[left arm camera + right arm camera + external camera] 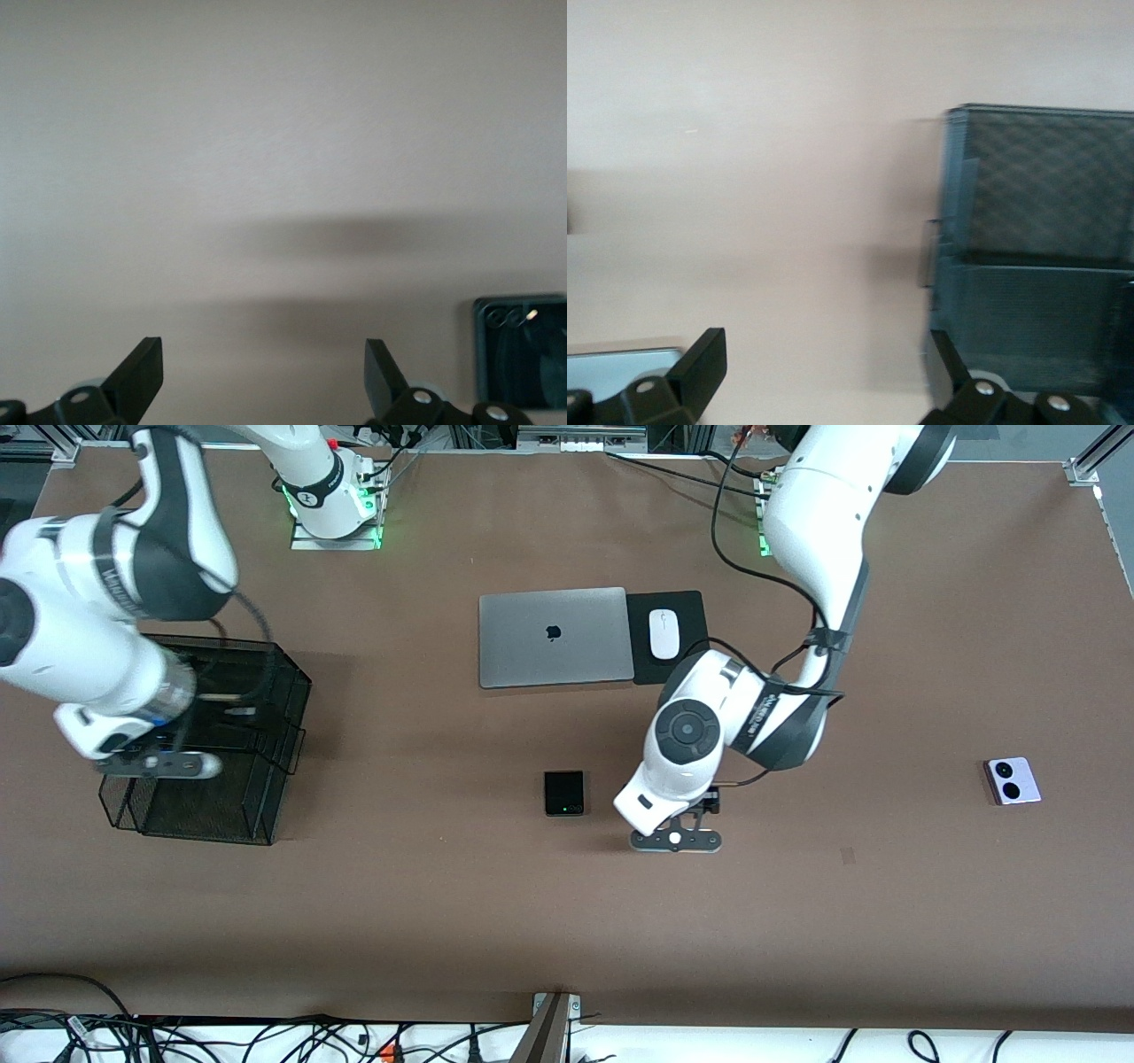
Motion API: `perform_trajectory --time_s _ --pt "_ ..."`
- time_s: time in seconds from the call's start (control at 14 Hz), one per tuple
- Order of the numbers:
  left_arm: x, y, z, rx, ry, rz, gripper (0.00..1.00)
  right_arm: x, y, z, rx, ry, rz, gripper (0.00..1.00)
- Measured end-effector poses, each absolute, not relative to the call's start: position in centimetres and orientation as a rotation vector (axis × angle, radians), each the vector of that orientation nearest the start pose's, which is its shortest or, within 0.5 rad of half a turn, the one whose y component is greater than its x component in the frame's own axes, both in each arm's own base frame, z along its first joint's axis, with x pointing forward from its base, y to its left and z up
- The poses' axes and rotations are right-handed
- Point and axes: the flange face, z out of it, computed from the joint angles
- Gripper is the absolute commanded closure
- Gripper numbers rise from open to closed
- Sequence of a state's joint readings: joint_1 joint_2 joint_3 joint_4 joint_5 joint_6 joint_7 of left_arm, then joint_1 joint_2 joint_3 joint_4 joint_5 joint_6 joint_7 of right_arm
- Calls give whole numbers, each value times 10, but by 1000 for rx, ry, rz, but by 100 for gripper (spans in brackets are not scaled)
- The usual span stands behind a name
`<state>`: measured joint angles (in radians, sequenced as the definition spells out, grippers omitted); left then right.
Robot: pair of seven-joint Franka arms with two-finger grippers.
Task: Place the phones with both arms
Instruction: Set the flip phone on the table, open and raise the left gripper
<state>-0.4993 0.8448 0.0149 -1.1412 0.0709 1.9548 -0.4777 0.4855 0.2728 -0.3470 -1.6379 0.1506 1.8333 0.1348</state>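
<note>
A small squarish black phone (564, 793) lies flat on the brown table, nearer the front camera than the laptop. It also shows in the left wrist view (523, 350). My left gripper (680, 831) hangs low over bare table beside this phone, toward the left arm's end; it is open and empty (264, 372). A lavender-white phone (1012, 781) with two black camera circles lies near the left arm's end. My right gripper (158, 763) is open and empty (824, 372) over the edge of a black mesh basket (221, 797). The long slim black phone is not in view.
A shut grey laptop (554, 638) lies mid-table, with a white mouse (664, 633) on a black pad (687, 607) beside it. The mesh basket (1045, 266) stands at the right arm's end. The left arm's wrist hangs over the pad's corner.
</note>
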Motion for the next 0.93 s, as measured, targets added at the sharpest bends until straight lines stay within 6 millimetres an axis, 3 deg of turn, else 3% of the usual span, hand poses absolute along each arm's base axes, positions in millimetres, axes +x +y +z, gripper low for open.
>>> perform_trajectory --time_s 0.21,0.64,0.93 --pt "674 -323 304 -3042 139 26 0 623 196 438 -3050 -3 0 0" --pt "683 -215 327 -2984 336 89 0 617 385 343 -3087 144 -156 0" --pt "687 -155 328 -2901 446 124 0 616 458 299 -3053 154 -206 0"
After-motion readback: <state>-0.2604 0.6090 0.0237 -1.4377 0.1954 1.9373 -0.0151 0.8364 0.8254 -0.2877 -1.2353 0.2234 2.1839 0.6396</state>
